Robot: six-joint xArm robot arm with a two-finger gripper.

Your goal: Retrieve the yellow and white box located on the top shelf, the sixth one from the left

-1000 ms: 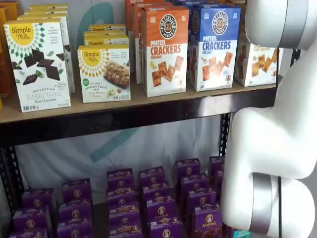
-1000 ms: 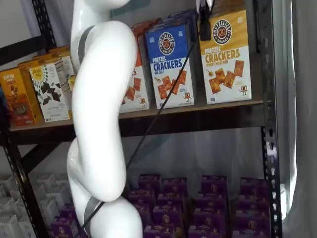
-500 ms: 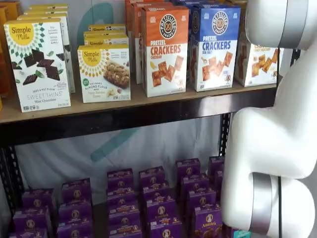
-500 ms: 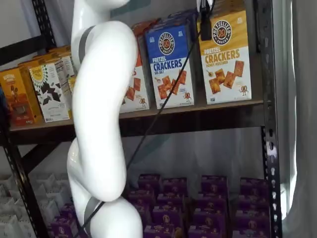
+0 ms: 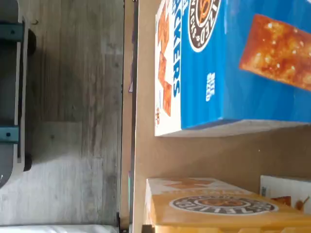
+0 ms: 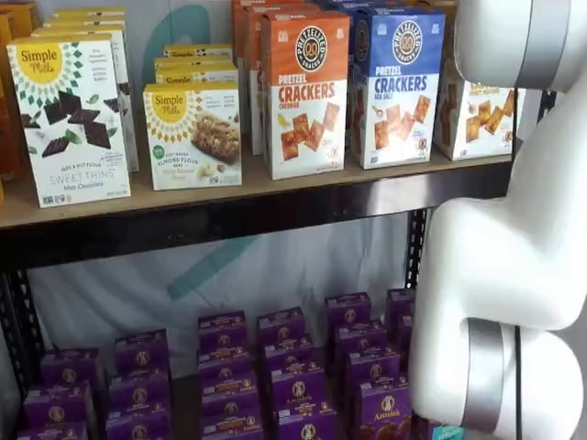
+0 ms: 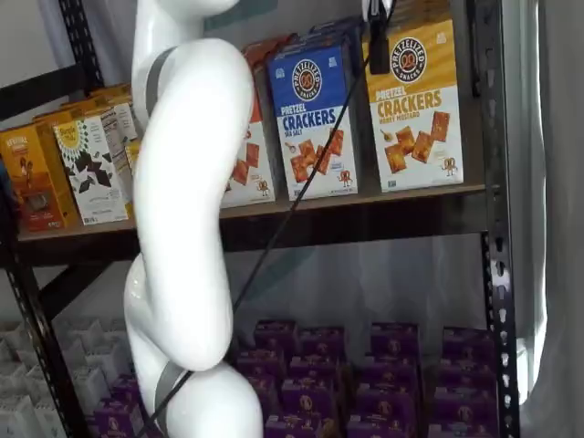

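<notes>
The yellow and white box [image 7: 416, 105] stands upright on the top shelf [image 7: 365, 203] beside a blue cracker box [image 7: 312, 119]; whether the jaws above it are parted, I cannot tell.

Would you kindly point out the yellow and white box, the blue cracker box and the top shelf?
yellow and white box [image 7: 415, 100]: shelf view, front face.
blue cracker box [image 6: 397, 87]: shelf view, front face, on the lettering.
top shelf [image 6: 248, 215]: shelf view, black front rail.
</notes>
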